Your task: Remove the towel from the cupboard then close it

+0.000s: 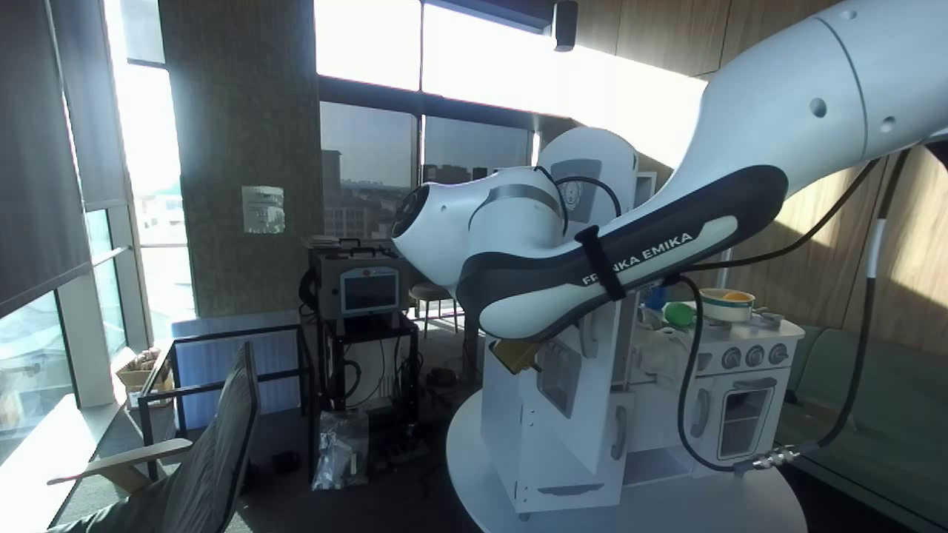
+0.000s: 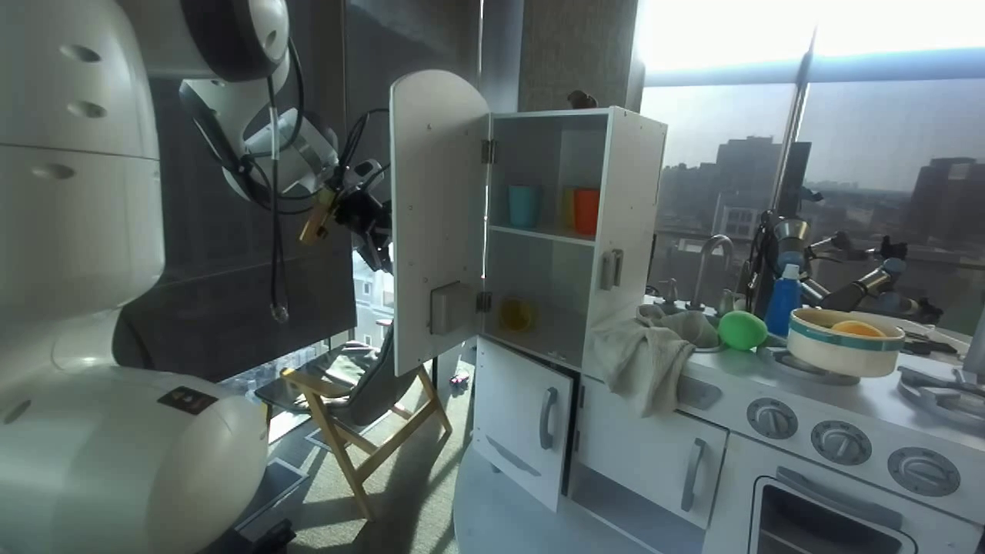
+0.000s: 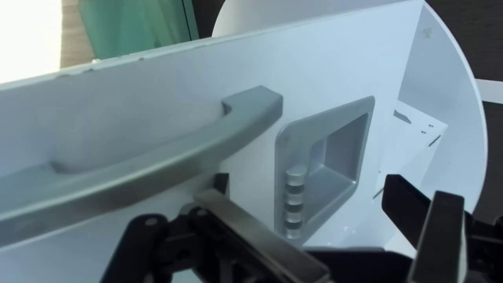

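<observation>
Wrist view: jaws shown spread wide, nothing gripped. Cupboard (image 2: 631, 192) interior exposed only in an exterior view, centre: blue cup (image 2: 524, 206), red cup (image 2: 586, 211) set on upper shelf (image 2: 546, 235); towel (image 2: 646, 358) draped outside, right of centre.

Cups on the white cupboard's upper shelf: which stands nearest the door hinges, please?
The tapered blue cup; the orange cup and partly hidden yellow cup stand farther away.

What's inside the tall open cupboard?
Upper shelf: a blue cup, an orange cup, something yellow partly behind it. Below: a yellow cup. The towel hangs outside. The side wall and cups hide anything behind them.
</observation>
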### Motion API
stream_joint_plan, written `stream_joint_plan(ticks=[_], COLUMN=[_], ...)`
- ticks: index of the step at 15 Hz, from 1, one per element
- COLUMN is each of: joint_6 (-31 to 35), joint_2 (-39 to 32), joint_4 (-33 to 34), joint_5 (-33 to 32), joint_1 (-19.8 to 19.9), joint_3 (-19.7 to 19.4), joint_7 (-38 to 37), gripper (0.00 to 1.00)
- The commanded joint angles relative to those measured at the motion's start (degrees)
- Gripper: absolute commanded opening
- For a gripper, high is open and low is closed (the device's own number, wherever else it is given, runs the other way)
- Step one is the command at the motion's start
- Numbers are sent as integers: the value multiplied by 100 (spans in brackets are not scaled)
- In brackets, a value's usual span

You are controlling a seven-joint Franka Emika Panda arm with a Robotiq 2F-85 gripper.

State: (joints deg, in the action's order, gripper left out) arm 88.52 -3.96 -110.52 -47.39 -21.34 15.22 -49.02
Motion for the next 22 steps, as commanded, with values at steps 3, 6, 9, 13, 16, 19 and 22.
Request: stream_joint_plan(ticks=[3, 6, 9, 13, 16, 19, 22], joint_6=[241, 591, 1297, 2793, 4097, 5358, 6117], joint_2=[1115, 1480, 1927, 2487, 2428, 2241, 2072], joint_4=[-896, -1345, -1941, -2741, -2727, -2680, -2721], joint_5=[532, 566, 201, -327, -691, -351, 334], joint_1=[535, 750, 906, 1312, 1583, 2127, 2399], joint_3=[-175, -263, -336, -747, -1676, -2081, -2311], joint_7=[-493, -524, -434, -721, -534, -197, 489], gripper=[100, 100, 100, 100, 100, 100, 100])
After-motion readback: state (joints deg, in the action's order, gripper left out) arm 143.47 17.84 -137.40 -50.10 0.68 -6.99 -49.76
